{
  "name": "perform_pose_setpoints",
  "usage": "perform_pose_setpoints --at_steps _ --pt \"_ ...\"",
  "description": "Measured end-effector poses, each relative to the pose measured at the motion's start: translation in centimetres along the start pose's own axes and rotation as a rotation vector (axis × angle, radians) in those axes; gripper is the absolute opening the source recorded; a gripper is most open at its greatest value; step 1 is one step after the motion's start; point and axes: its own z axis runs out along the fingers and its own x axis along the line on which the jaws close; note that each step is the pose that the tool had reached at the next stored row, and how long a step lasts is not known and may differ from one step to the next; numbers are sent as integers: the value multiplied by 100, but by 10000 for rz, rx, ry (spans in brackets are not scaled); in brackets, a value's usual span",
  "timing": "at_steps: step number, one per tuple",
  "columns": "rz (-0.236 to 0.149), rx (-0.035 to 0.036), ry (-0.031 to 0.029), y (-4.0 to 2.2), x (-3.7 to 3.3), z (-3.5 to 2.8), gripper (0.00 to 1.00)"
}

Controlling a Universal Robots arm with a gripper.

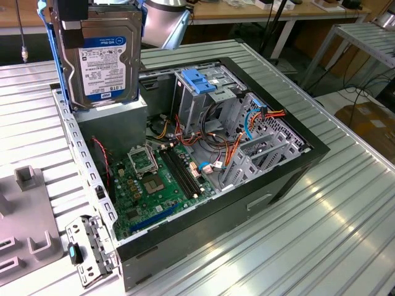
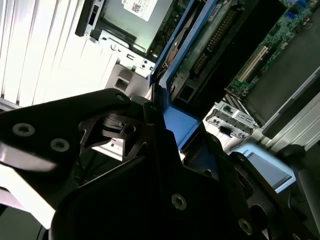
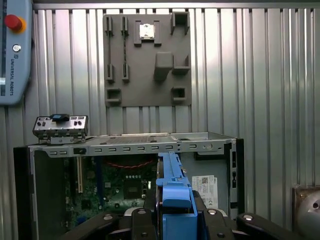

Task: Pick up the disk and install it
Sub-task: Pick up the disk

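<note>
The tool (image 3: pixel 175 212) is clamped on the disk (image 1: pixel 102 58), which hangs upright in the air. In the exterior view it sits at eleven o'clock of the open computer case (image 1: pixel 284 179) on the ribbed desk (image 1: pixel 345 234).

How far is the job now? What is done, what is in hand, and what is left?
Done: the disk is picked up; it hangs in the air, clear of the table. In hand: the jaws grip its blue edge, above the open computer case. Left: the installing; the disk is not inside the case yet.
</note>
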Motion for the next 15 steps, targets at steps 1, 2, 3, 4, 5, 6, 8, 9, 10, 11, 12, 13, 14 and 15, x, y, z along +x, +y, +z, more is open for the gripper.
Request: perform_pose_setpoints --at_steps 1,2,3,4,5,6,8,9,10,11,12,13,14,15 --pt "0 0 0 -15 12 1 37" --pt "0 -1 1 -27 20 2 37" --pt "-1 -1 1 -37 26 3 37" --pt "0 -2 2 -47 31 4 37" --pt "-1 0 0 -61 36 6 37" --pt "-1 0 0 -73 40 8 37" --pt "0 0 1 -110 48 11 37" --pt "0 -1 1 -127 51 12 37" --pt "1 1 -1 -144 57 15 37" --pt "0 1 -1 -156 62 17 37" --pt "-1 0 1 -180 69 19 37" --pt "-1 0 1 -199 75 21 37" --pt "0 -1 3 -229 82 24 37" --pt "0 -1 6 -250 94 27 37"
